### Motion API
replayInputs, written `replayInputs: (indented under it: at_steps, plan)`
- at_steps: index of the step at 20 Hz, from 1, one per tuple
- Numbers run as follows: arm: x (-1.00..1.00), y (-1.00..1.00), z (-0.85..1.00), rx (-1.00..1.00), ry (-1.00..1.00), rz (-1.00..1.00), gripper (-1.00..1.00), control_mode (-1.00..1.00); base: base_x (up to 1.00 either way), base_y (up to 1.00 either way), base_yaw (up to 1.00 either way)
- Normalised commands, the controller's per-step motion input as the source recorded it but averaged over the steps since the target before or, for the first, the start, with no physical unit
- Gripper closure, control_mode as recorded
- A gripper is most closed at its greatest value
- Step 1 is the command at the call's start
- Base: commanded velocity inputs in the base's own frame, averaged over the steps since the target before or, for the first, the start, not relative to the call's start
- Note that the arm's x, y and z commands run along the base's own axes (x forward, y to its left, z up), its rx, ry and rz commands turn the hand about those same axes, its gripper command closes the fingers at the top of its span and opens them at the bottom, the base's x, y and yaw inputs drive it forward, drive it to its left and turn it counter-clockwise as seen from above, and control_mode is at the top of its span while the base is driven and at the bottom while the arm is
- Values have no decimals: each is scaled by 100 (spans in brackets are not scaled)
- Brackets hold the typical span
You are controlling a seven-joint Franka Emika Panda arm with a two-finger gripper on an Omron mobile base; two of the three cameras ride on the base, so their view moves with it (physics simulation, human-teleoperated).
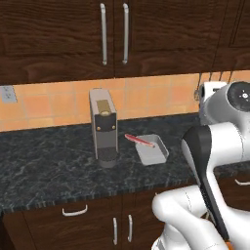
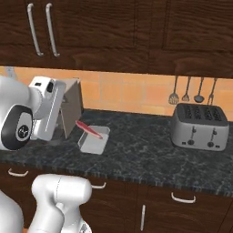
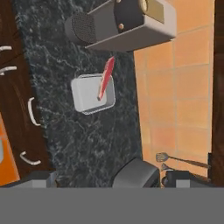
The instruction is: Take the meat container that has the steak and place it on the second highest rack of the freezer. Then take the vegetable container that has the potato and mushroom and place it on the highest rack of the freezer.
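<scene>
Steak leans on the meat container's rim beside the coffee machine, gripper spread wide and empty above, presumably lining up.

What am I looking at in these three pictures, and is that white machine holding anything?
It is a rendered kitchen with a white robot arm on a driving base. Two pictures come from cameras on the base, behind the arm to its left and right. The third comes from a camera on the hand, looking down along the gripper, so it is turned sideways.

On the dark stone counter stands a grey coffee machine. Beside it lies a grey rectangular tub with a red steak leaning over its edge. Further right sits a toaster, with utensils hanging on the tiled wall.

The gripper is open and holds nothing; it hangs above the tub.
</scene>
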Motion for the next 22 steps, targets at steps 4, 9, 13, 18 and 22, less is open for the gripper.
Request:
replayInputs:
  at_steps: [4, 9, 13, 18, 22]
  plan:
    - [60, 1, -54, 0, 32, 4, -100, -100, 10, 0, -3]
    - [100, 2, -90, 0, 54, 38, -100, -100, 0, 0, 0]
    - [98, 1, -100, 13, 38, 49, -100, -100, 0, 0, 0]
    - [79, 9, -100, 3, 22, 38, -100, -100, 0, 0, 0]
    - [27, 1, -100, 0, 2, 9, -100, -100, 0, 0, 0]
